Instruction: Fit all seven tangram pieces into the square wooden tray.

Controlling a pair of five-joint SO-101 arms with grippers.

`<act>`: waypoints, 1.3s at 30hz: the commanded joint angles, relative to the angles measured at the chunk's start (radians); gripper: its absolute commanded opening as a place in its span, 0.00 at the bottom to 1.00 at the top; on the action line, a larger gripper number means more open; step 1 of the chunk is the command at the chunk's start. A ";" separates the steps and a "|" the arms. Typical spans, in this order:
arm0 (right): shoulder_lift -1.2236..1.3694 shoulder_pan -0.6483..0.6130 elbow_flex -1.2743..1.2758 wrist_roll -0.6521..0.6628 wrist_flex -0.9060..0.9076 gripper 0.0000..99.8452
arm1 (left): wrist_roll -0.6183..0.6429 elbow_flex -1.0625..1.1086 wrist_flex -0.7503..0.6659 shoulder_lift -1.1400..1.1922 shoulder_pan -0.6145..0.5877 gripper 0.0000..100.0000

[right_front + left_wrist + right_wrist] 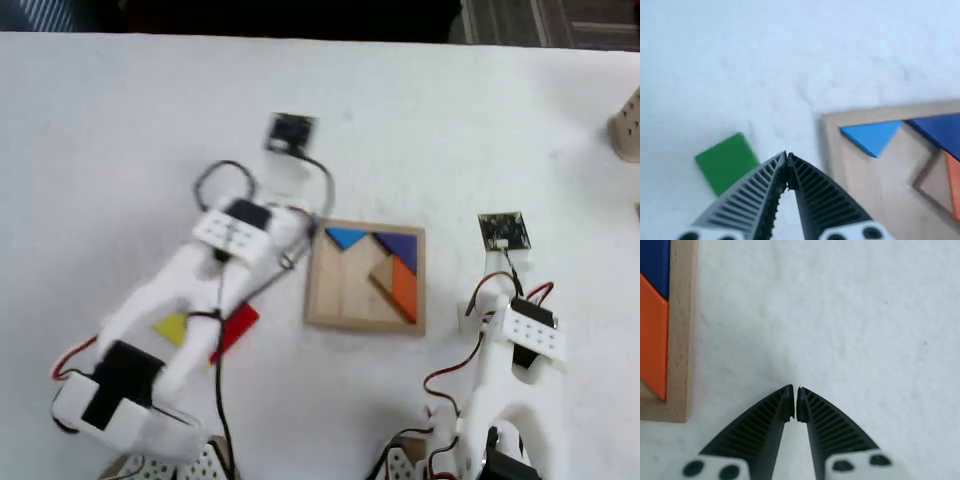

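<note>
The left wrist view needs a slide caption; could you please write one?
Shut left gripper over the table, between a green piece and the wooden tray.

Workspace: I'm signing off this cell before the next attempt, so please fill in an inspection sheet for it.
Surface: white table, no spills seen.
Job's things: tray holds light blue piece, dark blue piece, orange piece; yellow piece and red piece partly under left arm; green piece on the table beside the tray.
Clutter: beige object at the high view's right edge.
Grippers: left gripper shut, empty, between green piece and tray; right gripper shut, empty, over bare table by the tray.
Cables: black loop on left arm; red wires on right arm.
Surroundings: dark floor past the far edge.
</note>
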 commanded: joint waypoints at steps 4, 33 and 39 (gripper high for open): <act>-0.030 -0.005 -0.003 0.009 0.018 0.02 | 0.003 -0.008 0.012 -0.056 -0.156 0.03; -0.030 -0.010 -0.002 0.009 0.018 0.02 | 0.295 -0.009 0.149 0.001 -0.203 0.29; -0.030 -0.010 -0.002 0.009 0.018 0.02 | 0.288 -0.091 0.106 0.196 -0.202 0.26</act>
